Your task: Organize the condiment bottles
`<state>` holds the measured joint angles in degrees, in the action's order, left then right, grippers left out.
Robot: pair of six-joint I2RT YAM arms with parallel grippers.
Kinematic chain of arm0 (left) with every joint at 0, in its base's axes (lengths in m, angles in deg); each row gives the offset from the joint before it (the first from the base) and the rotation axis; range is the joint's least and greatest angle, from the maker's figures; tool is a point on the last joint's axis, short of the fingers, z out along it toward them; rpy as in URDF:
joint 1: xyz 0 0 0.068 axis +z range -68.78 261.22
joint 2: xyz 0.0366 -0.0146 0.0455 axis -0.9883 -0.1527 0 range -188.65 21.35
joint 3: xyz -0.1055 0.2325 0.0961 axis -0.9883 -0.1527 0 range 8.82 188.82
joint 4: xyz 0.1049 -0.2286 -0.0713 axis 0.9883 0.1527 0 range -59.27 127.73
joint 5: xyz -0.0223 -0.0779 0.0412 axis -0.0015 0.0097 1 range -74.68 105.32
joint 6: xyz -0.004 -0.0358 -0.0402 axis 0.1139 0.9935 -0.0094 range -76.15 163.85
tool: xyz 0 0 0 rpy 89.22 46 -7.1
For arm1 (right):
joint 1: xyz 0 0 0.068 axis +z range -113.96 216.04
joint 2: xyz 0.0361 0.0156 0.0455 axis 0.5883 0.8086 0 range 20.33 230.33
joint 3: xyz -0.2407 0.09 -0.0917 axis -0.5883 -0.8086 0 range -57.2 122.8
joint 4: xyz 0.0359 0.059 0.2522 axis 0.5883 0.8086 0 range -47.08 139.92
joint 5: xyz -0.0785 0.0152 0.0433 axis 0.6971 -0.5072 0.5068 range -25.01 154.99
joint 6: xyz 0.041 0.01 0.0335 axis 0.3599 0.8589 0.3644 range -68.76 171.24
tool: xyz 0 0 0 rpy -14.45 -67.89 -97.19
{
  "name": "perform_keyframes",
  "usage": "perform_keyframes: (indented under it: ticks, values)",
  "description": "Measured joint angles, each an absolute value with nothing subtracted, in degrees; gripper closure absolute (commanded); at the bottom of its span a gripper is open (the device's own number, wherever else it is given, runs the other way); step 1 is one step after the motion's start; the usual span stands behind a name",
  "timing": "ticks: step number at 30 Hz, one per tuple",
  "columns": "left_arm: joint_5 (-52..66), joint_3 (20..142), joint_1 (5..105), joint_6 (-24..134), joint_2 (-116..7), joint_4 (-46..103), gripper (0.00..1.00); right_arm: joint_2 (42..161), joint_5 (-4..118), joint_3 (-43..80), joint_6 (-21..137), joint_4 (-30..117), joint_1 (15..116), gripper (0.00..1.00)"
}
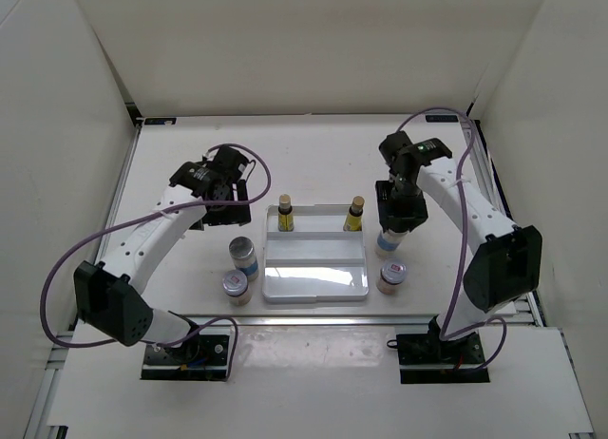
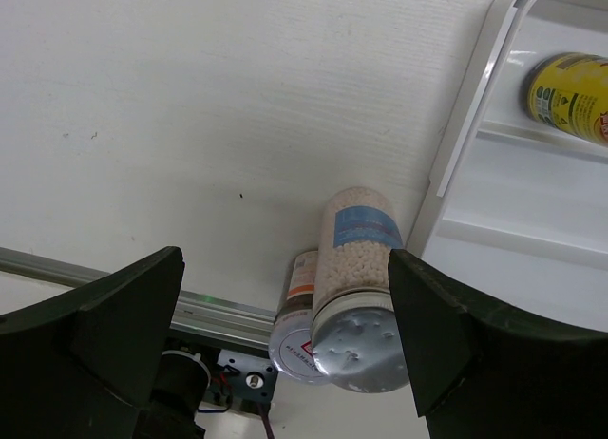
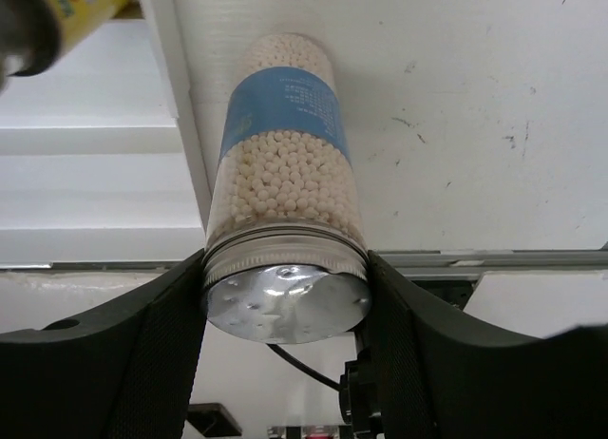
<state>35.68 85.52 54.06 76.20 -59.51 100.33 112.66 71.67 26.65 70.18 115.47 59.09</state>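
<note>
My right gripper [image 1: 396, 218] is shut on the silver lid of a blue-white labelled bottle [image 3: 283, 163] full of white beads, upright just right of the white stepped rack [image 1: 315, 279]. Its fingers [image 3: 142, 344] press both sides of the lid. My left gripper [image 1: 226, 190] is open and empty, above and behind the other blue-white bottle [image 2: 359, 258], which shows between the wide-apart fingers [image 2: 104, 334]. A short red-label bottle [image 2: 296, 325] stands right by it. The second red-label bottle [image 1: 390, 276] stands right of the rack. Two slim amber bottles [image 1: 284, 214] [image 1: 354, 214] stand on the rack's back step.
The rack's lower steps hold nothing. White walls enclose the table on three sides. A metal rail [image 2: 114, 287] runs along the table's near edge. Purple cables [image 1: 57, 268] loop beside each arm.
</note>
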Motion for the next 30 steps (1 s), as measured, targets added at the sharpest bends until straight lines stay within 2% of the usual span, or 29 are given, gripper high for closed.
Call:
perform_keyframes:
  ticks: [1, 18, 30]
  values:
    - [35.7, 85.4, 54.1, 76.2, -59.3, 100.3, 0.0, 112.3, 72.2, 27.4, 69.9, 115.5, 59.8, 0.87]
    - [35.4, 83.9, 54.1, 76.0, -57.6, 99.8, 0.0, 111.0, 71.8, 34.1, 66.0, 115.2, 77.4, 0.87]
    - [35.4, 83.5, 54.1, 73.6, -56.6, 99.7, 0.0, 117.8, 75.8, 34.4, 65.6, 110.2, 79.9, 0.89]
